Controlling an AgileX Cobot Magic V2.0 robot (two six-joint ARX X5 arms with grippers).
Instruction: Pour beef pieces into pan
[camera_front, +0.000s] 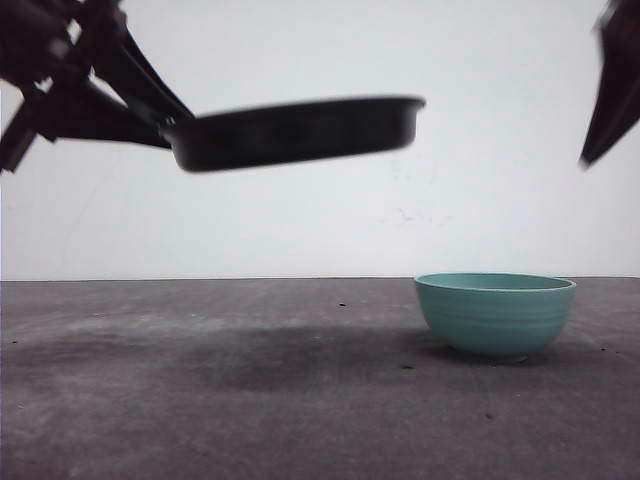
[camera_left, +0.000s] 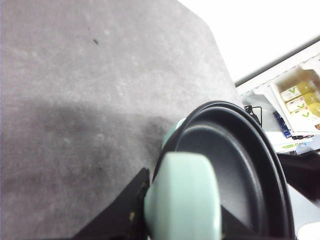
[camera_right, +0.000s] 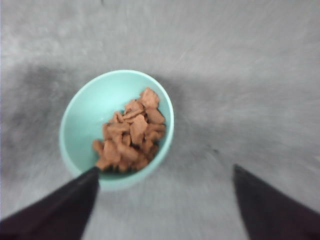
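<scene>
Teal bowl (camera_front: 496, 314) upright on grey table (camera_front: 200, 400)

Lab-like test setup, bare grey table (camera_front: 200, 400), plain white wall (camera_front: 300, 220), cluttered shelf (camera_left: 295, 100) beyond

1. The pan (camera_front: 295, 132): shallow, round, black, with a mint-green handle (camera_left: 184, 197); held in the air, roughly level, inside bare.
2. The beef pieces (camera_right: 131, 133): small reddish-brown chunks heaped in a teal bowl (camera_front: 495, 314).

Colours as I find them: my pan (camera_front: 300, 132) is black — its handle (camera_left: 184, 197) a pale mint green. The bowl (camera_front: 495, 315) is teal with faint ribbing. The beef pieces (camera_right: 131, 131) are reddish-brown. The table (camera_front: 200, 400) is mottled dark grey — the wall (camera_front: 400, 220) plain white.
</scene>
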